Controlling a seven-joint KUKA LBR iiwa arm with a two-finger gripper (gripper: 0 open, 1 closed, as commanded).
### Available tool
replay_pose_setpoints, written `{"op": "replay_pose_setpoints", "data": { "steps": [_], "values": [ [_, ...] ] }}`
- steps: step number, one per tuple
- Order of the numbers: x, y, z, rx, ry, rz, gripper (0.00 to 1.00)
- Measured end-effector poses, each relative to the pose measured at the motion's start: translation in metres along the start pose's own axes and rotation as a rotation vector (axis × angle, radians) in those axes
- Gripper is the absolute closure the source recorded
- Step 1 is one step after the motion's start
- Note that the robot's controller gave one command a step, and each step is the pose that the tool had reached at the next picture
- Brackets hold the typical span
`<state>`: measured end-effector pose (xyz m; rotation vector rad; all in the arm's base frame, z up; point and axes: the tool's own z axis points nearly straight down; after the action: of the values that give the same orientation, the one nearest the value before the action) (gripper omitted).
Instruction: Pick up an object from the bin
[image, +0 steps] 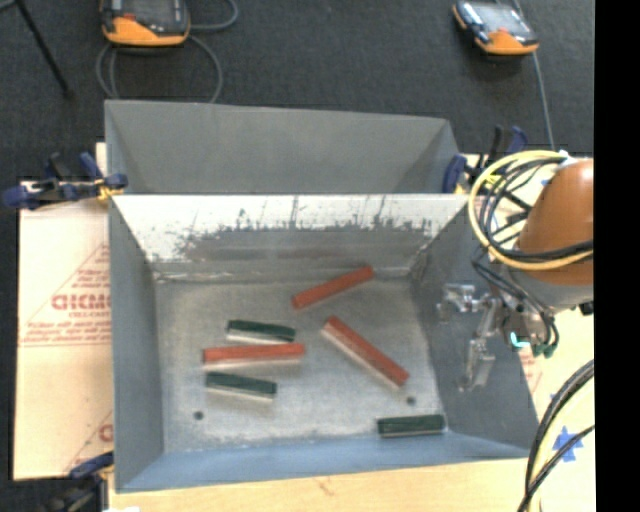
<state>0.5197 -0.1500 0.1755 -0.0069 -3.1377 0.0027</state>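
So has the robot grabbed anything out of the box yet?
Not yet. Done: nothing; all six bars, red and dark green, lie on the floor of the bin. In hand: the arm hangs over the bin's right wall, nearest the green bar in the corner below it and the slanted red bar. Left: go down, grip one, lift it out.

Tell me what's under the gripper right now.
The bin's bare right wall shows beneath the gripper. The nearest things are a green bar and a red bar on the floor. The wall patch the arm covers is hidden.
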Motion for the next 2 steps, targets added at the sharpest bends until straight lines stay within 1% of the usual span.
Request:
{"op": "replay_pose_setpoints", "data": {
  "steps": [1, 2],
  "values": [
    [-0.0298, 0.0714, 0.1084, -0.005, -0.003, 0.078, 0.00],
    [-0.0310, 0.0666, 0.1041, 0.001, -0.009, 0.077, 1.00]
  ]
}}
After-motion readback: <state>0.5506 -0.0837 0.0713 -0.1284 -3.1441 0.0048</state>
